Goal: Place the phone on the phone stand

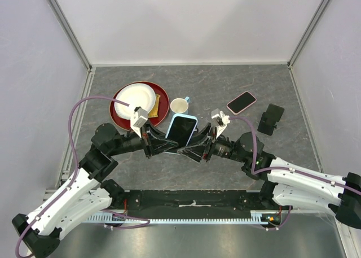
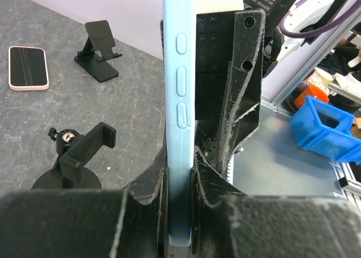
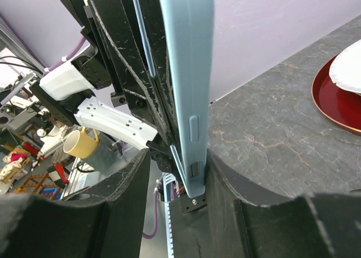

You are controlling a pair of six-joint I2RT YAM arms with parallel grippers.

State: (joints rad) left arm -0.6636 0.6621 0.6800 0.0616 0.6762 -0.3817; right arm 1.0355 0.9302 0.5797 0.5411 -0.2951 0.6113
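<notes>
So the overhead shot gives you the layout: both arms meet mid-table around the blue phone (image 1: 181,129), screen up toward the camera, with the black phone stand (image 1: 271,119) well off to the right, a pink phone (image 1: 241,102) near it, and a cup (image 1: 179,105) next to a white plate (image 1: 135,97) sitting on a red plate (image 1: 162,94) further back. What you can't get from up there is the actual grip, and that's where the wrist cams help. The left wrist view looks straight down the phone's edge, side buttons showing, and the left gripper (image 2: 179,182) is clamped on its lower end, both fingers (image 2: 148,184) pressed against the case. It also catches a second black mount with a clamp arm (image 2: 79,156), which I can't find in the top view at all. The right wrist view shows the right gripper (image 3: 177,167) straddling the same lower end of the phone: one finger sits right against the case, but there's a visible gap on the other side, so those jaws look released, not squeezing. The phone is up off the table between the two grippers, nowhere near the stand.
</notes>
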